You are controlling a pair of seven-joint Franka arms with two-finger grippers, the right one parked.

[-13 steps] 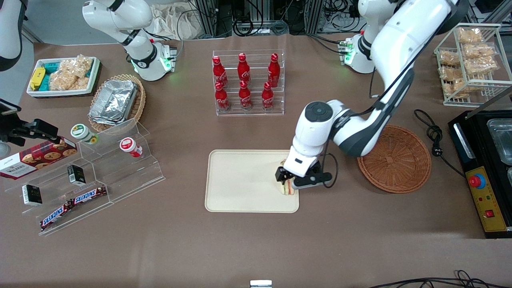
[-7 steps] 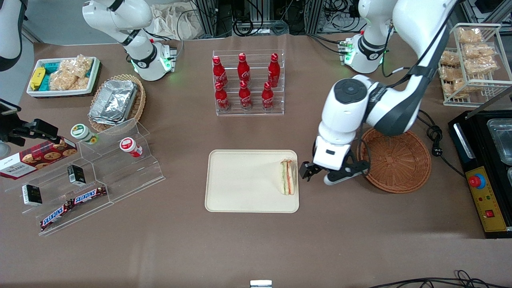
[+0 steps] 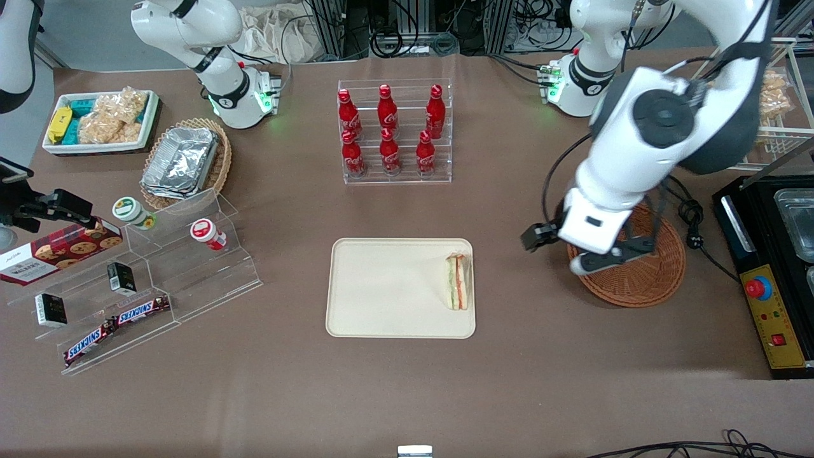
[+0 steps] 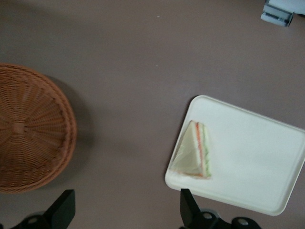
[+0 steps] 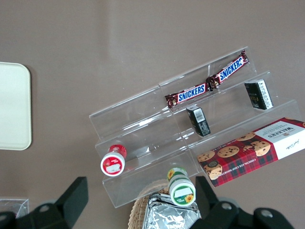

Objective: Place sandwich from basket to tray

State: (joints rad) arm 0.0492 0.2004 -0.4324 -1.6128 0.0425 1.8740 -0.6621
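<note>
- From where I sit, the job reads as done: the sandwich (image 3: pixel 458 281) lies on the tray (image 3: pixel 381 292), at its 3 o'clock edge, inside the rim.
- The basket (image 3: pixel 642 267) holds nothing I can see, and sits well apart from the tray, toward 3 o'clock of it.
- My gripper (image 3: pixel 554 248) hangs raised over the basket's 9 o'clock rim, clear of everything.
- Its fingers (image 4: pixel 64 210) stand wide apart, gripping nothing and touching nothing.
- I judge only a retreat to rest is left.
</note>
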